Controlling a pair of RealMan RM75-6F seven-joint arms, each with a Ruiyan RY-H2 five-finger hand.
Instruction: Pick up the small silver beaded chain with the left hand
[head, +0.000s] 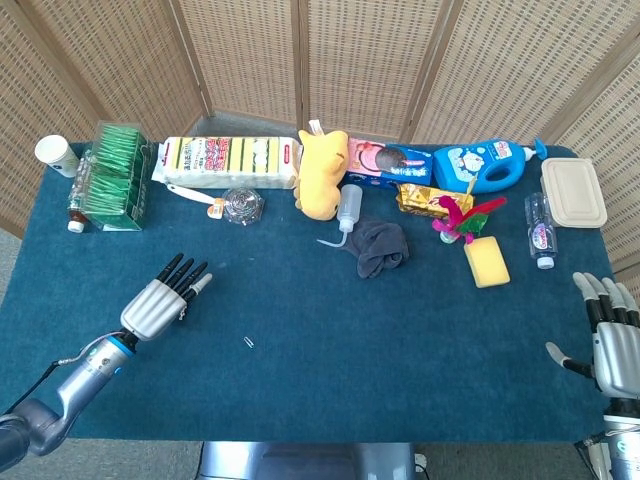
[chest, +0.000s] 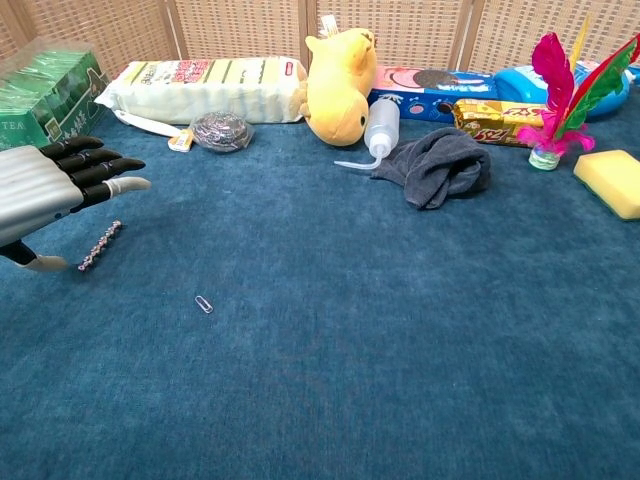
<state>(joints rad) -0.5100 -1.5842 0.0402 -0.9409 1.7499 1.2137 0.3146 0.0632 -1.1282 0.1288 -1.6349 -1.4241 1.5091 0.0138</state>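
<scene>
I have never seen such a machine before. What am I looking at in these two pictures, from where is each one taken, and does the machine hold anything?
This is a robot with two arms, each ending in a mechanical hand. One picture looks down from its head, the other forward from its chest. The left hand, fingers spread, hovers over a small silver beaded chain lying on the blue carpeted table; it holds nothing. The right hand waits open at the table's edge. Nearby lie a tiny metal paperclip, a yellow plush toy, a grey crumpled cloth and a yellow sponge.
</scene>
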